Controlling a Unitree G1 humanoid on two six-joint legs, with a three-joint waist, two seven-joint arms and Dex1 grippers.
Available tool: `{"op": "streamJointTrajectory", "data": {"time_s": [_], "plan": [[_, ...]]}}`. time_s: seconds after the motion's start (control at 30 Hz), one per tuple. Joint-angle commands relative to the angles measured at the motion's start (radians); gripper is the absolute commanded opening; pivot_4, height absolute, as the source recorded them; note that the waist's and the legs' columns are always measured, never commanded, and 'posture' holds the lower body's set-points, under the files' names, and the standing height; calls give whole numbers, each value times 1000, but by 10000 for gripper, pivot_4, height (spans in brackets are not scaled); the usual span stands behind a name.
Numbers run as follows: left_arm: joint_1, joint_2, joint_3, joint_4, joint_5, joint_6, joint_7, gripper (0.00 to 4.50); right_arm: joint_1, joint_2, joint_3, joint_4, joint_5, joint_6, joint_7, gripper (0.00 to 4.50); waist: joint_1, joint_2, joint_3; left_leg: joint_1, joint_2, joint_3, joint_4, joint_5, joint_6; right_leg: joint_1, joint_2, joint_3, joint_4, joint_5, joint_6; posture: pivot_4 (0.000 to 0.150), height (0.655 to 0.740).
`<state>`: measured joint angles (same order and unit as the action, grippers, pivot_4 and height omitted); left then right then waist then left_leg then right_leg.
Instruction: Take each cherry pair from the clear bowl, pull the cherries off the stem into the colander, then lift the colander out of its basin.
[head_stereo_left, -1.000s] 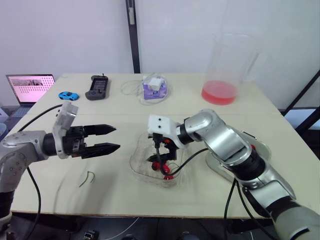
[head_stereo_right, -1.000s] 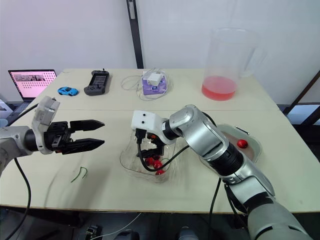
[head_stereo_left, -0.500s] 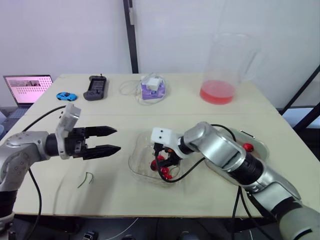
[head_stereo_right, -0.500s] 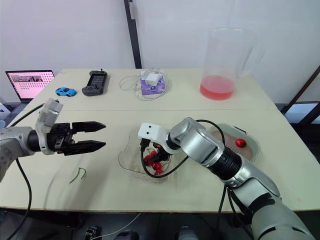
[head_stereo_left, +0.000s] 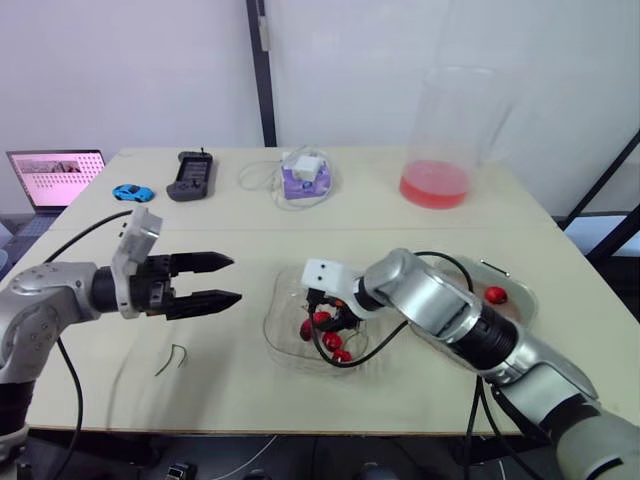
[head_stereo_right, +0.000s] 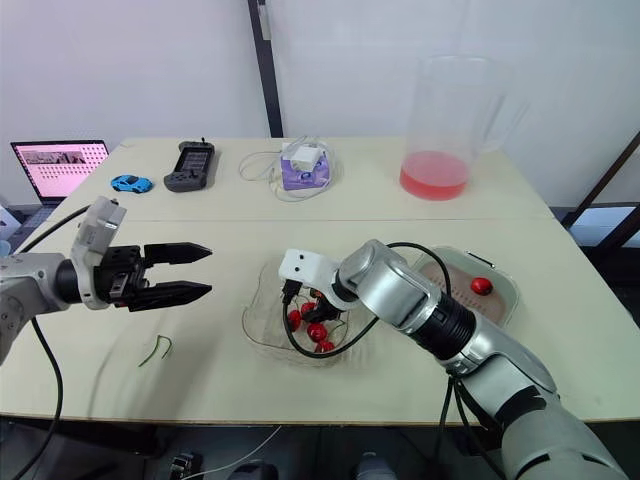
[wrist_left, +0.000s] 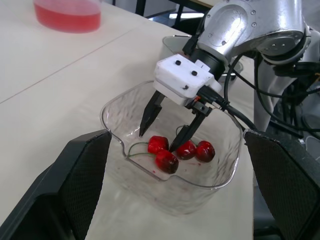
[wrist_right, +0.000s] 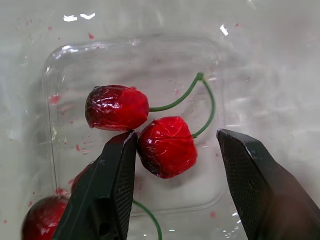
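Note:
The clear bowl (head_stereo_left: 285, 340) sits mid-table and holds several red cherries (head_stereo_left: 327, 338). My right gripper (head_stereo_left: 326, 320) reaches down into it and stands open. In the right wrist view its fingertips flank one cherry (wrist_right: 166, 146), which is joined by a green stem (wrist_right: 202, 97) to a second cherry (wrist_right: 116, 107). Out to the left of the bowl my left gripper (head_stereo_left: 236, 278) hovers above the table, open and holding nothing. The colander in its basin (head_stereo_right: 505, 300) lies at the right with one cherry (head_stereo_right: 481, 285) inside. A bare green stem (head_stereo_left: 172, 357) lies on the table below the left gripper.
A tall pitcher with red liquid (head_stereo_left: 440, 180) stands at the back right. A purple box with a white charger and cable (head_stereo_left: 303, 175), a black controller (head_stereo_left: 190, 175), a blue toy car (head_stereo_left: 133, 191) and a laptop (head_stereo_left: 55, 175) line the far side.
My right arm has sunk lower, and its gripper sits deeper in the bowl, around a cherry. The left gripper has stayed put, still open.

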<state>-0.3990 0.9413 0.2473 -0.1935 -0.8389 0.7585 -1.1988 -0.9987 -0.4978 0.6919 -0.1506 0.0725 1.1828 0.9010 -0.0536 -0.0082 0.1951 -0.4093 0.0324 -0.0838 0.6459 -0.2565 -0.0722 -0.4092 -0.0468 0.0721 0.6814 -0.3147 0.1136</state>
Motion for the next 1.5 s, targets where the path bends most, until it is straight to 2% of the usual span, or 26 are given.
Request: {"op": "streamJointTrajectory", "data": {"time_s": [0.03,0.13,0.23,0.27,0.53,0.7,0.8,0.9,1.03,1.13,1.3,1.5], "plan": [[-3,10,18,-25,-10,-4,-5,45000,-6,3,-6,-10,10,0,-3,26352,0,0,0,0,0,0,0,0,0,0,0,0,0,0,0,1500,7332],[-1,11,20,-29,-10,-4,-4,45000,-6,9,-2,-13,16,8,-5,26352,0,0,0,0,0,0,0,0,0,0,0,0,0,0,0,1500,7332],[-2,11,20,-29,-9,-5,-3,45000,-10,15,-3,-13,23,17,-8,18624,0,0,0,0,0,0,0,0,0,0,0,0,0,0,0,1500,7332],[-2,12,20,-30,-10,-4,-3,45000,-12,15,-4,-14,24,21,-8,14169,0,0,0,0,0,0,0,0,0,0,0,0,0,0,0,1500,7332],[-9,7,13,-26,-11,-3,-2,45000,-39,-4,-21,-47,36,42,-10,14169,0,0,0,0,0,0,0,0,0,0,0,0,0,0,0,1500,7332],[-18,-3,5,-18,-12,-3,-2,45000,-35,-66,-71,-175,68,-55,38,14169,1,0,0,0,0,0,0,0,0,0,0,0,0,0,0,1500,7332],[-35,-20,-12,-3,-15,-1,-7,45000,29,-166,-78,-299,60,-285,114,14169,6,0,0,0,0,0,0,0,0,0,0,0,0,0,0,1500,7332],[-65,-37,-6,17,-36,10,-7,45000,90,-168,-139,-322,55,-400,86,14169,7,-1,0,0,0,0,0,0,0,1,0,0,-1,0,0,1500,7332],[-112,-66,-2,54,-54,33,21,45000,191,-190,-182,-370,-37,-594,5,14169,8,-1,0,0,0,0,0,0,0,0,0,0,0,0,0,1500,7332],[-144,-95,-3,80,-76,52,31,45000,262,-173,-208,-377,-121,-683,-99,14169,8,-1,0,0,0,0,0,0,0,1,0,0,0,0,0,1500,7332],[-200,-135,8,117,-98,66,54,45000,367,-151,-233,-406,-199,-797,-176,14169,9,-1,0,0,0,0,1,0,0,1,0,0,0,0,0,1500,7332],[-263,-154,-21,181,-67,48,38,45000,525,-122,-263,-431,-264,-888,-251,14169,8,-2,0,0,0,0,1,0,0,1,0,0,0,0,0,1500,7332]]}}
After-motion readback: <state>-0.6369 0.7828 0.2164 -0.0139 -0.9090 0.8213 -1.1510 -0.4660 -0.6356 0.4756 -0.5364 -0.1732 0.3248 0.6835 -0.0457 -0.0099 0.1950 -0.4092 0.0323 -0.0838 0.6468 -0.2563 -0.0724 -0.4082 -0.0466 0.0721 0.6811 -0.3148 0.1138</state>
